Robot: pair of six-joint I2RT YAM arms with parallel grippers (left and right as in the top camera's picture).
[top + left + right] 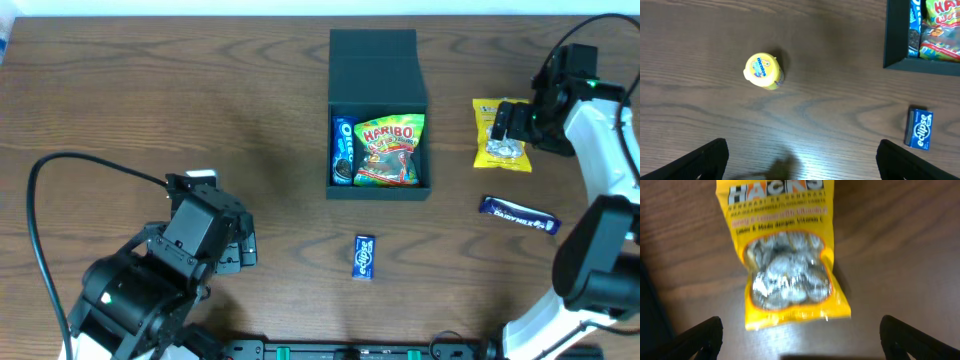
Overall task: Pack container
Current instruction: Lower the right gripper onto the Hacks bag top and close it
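Note:
The dark teal-black container (378, 192) stands at the table's middle back with its flap lid (377, 65) open away from me. Inside lie a Haribo bag (390, 150) and a blue Oreo packet (342, 150). Its corner also shows in the left wrist view (894, 47). My right gripper (512, 125) is open and hovers at the yellow Hacks candy bag (497, 140). In the right wrist view the bag (785, 265) lies just ahead of the open fingers (800, 340). My left gripper (246, 250) is open and empty (802, 162).
A yellow Mentos tub (763, 71) stands ahead of the left gripper. A blue Eclipse box (364, 257) lies in front of the container and also shows in the left wrist view (919, 128). A Dairy Milk bar (517, 213) lies at the right.

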